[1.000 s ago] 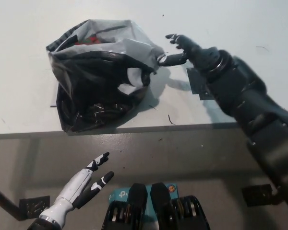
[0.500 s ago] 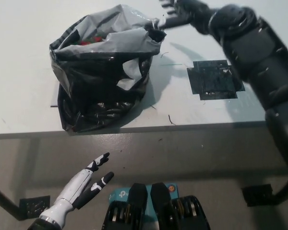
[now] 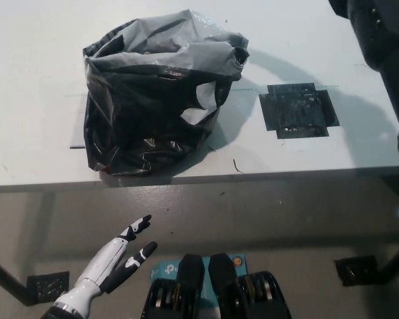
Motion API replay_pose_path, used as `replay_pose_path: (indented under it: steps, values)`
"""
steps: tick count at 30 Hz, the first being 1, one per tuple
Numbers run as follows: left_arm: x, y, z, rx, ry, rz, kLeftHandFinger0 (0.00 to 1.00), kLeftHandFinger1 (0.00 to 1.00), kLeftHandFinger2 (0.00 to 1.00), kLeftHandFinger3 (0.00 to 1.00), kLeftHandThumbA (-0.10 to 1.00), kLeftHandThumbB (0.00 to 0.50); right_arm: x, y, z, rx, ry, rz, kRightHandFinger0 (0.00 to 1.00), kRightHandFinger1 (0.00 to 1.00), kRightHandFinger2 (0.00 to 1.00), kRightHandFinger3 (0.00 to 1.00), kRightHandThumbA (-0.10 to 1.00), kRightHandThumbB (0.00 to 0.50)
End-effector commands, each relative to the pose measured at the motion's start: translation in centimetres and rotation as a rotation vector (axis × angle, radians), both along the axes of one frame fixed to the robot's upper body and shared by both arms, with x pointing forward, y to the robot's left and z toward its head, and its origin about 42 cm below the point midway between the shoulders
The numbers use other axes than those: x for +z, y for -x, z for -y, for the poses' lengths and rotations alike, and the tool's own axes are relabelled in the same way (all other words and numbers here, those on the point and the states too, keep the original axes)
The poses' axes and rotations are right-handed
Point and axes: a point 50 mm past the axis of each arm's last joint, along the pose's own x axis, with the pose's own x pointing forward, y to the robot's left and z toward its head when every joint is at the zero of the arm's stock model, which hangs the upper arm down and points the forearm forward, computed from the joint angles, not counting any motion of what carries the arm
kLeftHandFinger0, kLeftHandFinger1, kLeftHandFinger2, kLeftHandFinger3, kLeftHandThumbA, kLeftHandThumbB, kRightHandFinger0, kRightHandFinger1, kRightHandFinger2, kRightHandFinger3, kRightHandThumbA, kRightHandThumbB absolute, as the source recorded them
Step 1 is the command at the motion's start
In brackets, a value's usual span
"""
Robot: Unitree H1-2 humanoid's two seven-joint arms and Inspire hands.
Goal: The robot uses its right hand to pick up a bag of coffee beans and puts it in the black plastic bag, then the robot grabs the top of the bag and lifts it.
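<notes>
The black plastic bag (image 3: 156, 109) stands on the white table (image 3: 33, 80), left of the middle, with its grey-sheened top crumpled and folded over toward the right. I cannot see the coffee beans bag; the inside of the plastic bag is hidden. My black right arm (image 3: 386, 46) reaches up along the right edge, and its hand is beyond the top of the picture. The white left hand (image 3: 113, 259) rests open at the lower left, below the table's front edge and away from the bag.
A black tape patch (image 3: 297, 109) is stuck on the table to the right of the bag. The table's front edge (image 3: 253, 178) runs across the middle of the view. Black tape squares mark the floor (image 3: 46, 287) (image 3: 359, 269).
My right arm has risen and its hand has left the picture at the top right. The bag's top was drawn up and to the right, and its mouth has folded over.
</notes>
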Motion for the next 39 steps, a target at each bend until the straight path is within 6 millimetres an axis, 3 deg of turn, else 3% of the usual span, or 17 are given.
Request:
replay_pose_path:
  steps: [1, 5, 7, 8, 11, 12, 14, 15, 19, 21, 24, 28, 33, 35, 36, 38, 39]
  values:
    - [0.5, 0.6, -0.6, -0.02, 0.005, 0.029, 1.0, 1.0, 1.0, 1.0, 1.0, 0.18, 5.5, 1.1, 1.4, 0.097, -0.17, 0.062, 1.0, 1.0, 1.0, 1.0, 1.0, 0.5]
    - [0.7, 0.5, -1.2, -0.003, 0.011, 0.025, 1.0, 1.0, 1.0, 1.0, 1.0, 0.18, 7.6, 4.2, 3.6, -0.011, -0.119, 0.324, 1.0, 1.0, 1.0, 1.0, 1.0, 0.451]
    - [0.7, 0.4, -1.4, 0.004, 0.014, 0.013, 1.0, 1.0, 1.0, 1.0, 1.0, 0.17, 8.3, 8.1, 5.6, -0.108, -0.049, 0.541, 1.0, 1.0, 1.0, 1.0, 1.0, 0.471]
    - [0.7, 0.4, -1.6, 0.006, 0.014, 0.014, 1.0, 1.0, 1.0, 1.0, 1.0, 0.163, 8.4, 10.6, 6.7, -0.14, -0.026, 0.659, 1.0, 1.0, 1.0, 1.0, 1.0, 0.457]
    - [0.7, 0.2, -2.0, 0.016, -0.003, 0.029, 1.0, 1.0, 1.0, 1.0, 1.0, 0.18, 8.4, 14.6, 8.1, -0.182, -0.039, 0.794, 1.0, 1.0, 1.0, 1.0, 1.0, 0.448]
    - [0.9, 0.1, -2.2, 0.031, -0.003, 0.031, 1.0, 1.0, 1.0, 1.0, 1.0, 0.212, 7.5, 18.8, 9.6, -0.19, -0.056, 0.897, 1.0, 1.0, 1.0, 1.0, 1.0, 0.407]
    - [1.2, -0.1, -2.4, 0.048, 0.023, 0.029, 1.0, 1.0, 1.0, 1.0, 1.0, 0.219, 6.1, 23.2, 10.8, -0.181, -0.086, 0.97, 1.0, 1.0, 1.0, 1.0, 1.0, 0.442]
    - [1.3, -0.2, -2.5, 0.06, 0.05, 0.025, 1.0, 1.0, 1.0, 1.0, 1.0, 0.226, 4.5, 26.8, 11.2, -0.154, -0.123, 1.023, 1.0, 1.0, 1.0, 1.0, 1.0, 0.459]
    - [1.5, -0.8, -2.7, 0.068, 0.063, 0.038, 1.0, 1.0, 1.0, 1.0, 1.0, 0.219, 1.2, 33.1, 10.9, -0.113, -0.145, 1.117, 1.0, 1.0, 1.0, 1.0, 1.0, 0.455]
    - [1.8, -1.5, -2.8, 0.077, 0.064, 0.041, 1.0, 1.0, 1.0, 1.0, 1.0, 0.235, -0.6, 35.7, 10.2, -0.08, -0.179, 1.14, 1.0, 1.0, 1.0, 1.0, 1.0, 0.483]
    - [2.6, -2.5, -2.9, 0.08, 0.063, 0.056, 1.0, 1.0, 1.0, 1.0, 1.0, 0.225, -2.5, 37.2, 9.7, -0.057, -0.191, 1.185, 1.0, 1.0, 1.0, 1.0, 1.0, 0.43]
    - [3.3, -3.7, -2.8, 0.076, 0.062, 0.071, 1.0, 1.0, 1.0, 1.0, 1.0, 0.221, -3.4, 38.2, 10.1, -0.058, -0.145, 1.277, 1.0, 1.0, 1.0, 1.0, 1.0, 0.471]
    - [4.0, -5.3, -2.8, 0.073, 0.069, 0.099, 1.0, 1.0, 1.0, 1.0, 1.0, 0.228, -5.5, 39.3, 10.7, -0.082, -0.166, 1.282, 1.0, 1.0, 1.0, 1.0, 1.0, 0.428]
    - [4.9, -6.3, -2.9, 0.075, 0.065, 0.119, 1.0, 1.0, 1.0, 1.0, 1.0, 0.263, -6.3, 39.8, 10.5, -0.145, -0.131, 1.333, 1.0, 1.0, 1.0, 1.0, 1.0, 0.308]
    - [5.3, -6.7, -3.0, 0.075, 0.064, 0.129, 1.0, 1.0, 1.0, 1.0, 1.0, 0.268, -6.6, 39.9, 10.2, -0.168, -0.123, 1.348, 1.0, 1.0, 1.0, 1.0, 1.0, 0.304]
    - [5.6, -6.8, -3.0, 0.078, 0.064, 0.132, 1.0, 1.0, 1.0, 1.0, 1.0, 0.277, -7.2, 39.8, 10.0, -0.17, -0.133, 1.309, 1.0, 1.0, 1.0, 1.0, 1.0, 0.357]
    - [5.8, -6.9, -3.1, 0.075, 0.064, 0.139, 1.0, 1.0, 1.0, 1.0, 1.0, 0.263, -8.4, 39.3, 9.9, -0.16, -0.168, 1.242, 1.0, 1.0, 1.0, 1.0, 1.0, 0.361]
